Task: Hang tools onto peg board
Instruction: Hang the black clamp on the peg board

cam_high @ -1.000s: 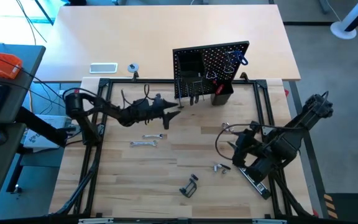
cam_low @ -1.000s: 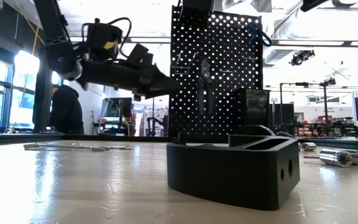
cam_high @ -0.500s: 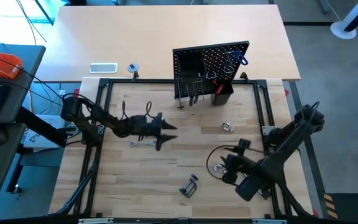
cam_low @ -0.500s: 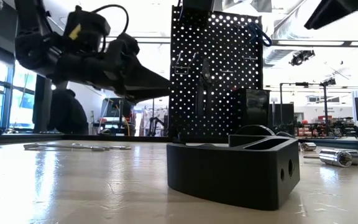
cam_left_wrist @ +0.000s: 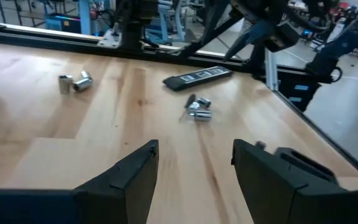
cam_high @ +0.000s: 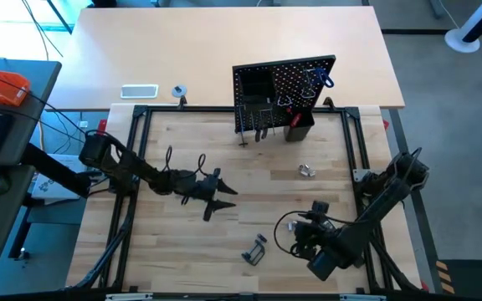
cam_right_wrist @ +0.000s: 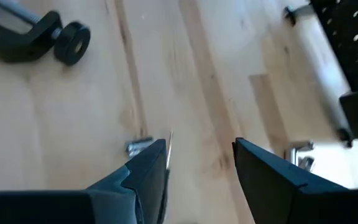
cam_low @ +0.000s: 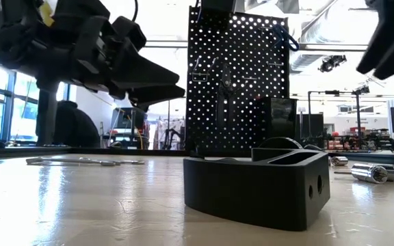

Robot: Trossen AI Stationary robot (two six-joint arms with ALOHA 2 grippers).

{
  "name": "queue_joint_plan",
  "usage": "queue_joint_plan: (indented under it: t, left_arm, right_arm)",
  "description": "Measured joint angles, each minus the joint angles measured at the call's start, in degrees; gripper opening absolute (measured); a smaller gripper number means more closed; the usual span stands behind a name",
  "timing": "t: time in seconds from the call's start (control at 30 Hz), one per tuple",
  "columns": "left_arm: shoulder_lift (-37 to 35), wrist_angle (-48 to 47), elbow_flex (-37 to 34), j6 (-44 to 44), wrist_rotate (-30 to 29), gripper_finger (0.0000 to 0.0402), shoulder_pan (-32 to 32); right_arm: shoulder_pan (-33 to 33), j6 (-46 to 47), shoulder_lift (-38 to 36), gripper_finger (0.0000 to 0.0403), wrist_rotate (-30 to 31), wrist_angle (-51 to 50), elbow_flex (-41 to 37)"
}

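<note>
both grippers are up off the wood and empty-handed: left gripper (cam_high: 222,199) hangs over the left-middle of the table with its fingers spread apart and nothing between them, and right gripper (cam_high: 289,230) sits low over the near right part, fingers likewise parted on bare air. the peg board (cam_high: 284,92) stands upright at the far edge of the framed work area, dark tools already hanging on its front, a blue-handled piece (cam_high: 323,79) up at its right end and a small black bin (cam_high: 299,128) at its foot. out on the table (cam_high: 249,176), the black clamp (cam_high: 255,250) lies near the front, just left of the right gripper, and in the low view it fills the foreground. small silver sockets (cam_high: 307,170) rest mid-right, well apart from the board. the left wrist view catches a black striped bar (cam_left_wrist: 197,78) lying flat with more silver bits (cam_left_wrist: 198,108) near it. beyond the frame, a white flat rectangle (cam_high: 140,91) and a small tape roll (cam_high: 179,91) sit on the pale desk.
</note>
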Motion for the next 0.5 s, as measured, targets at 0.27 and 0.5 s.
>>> queue_joint_plan:
  t: [0.27, 0.5]
  left_arm:
    - [0.02, -0.10, 0.00, -2.20, -0.64, 0.0200, -4.64]
    - [0.07, -2.38, 0.02, -2.02, -4.79, 0.0200, -8.30]
  right_arm:
    - [4.24, 8.79, -0.02, 0.0185, -6.24, -0.33, -2.12]
    - [8.89, 17.97, -0.01, 0.0185, -7.60, 12.66, -10.39]
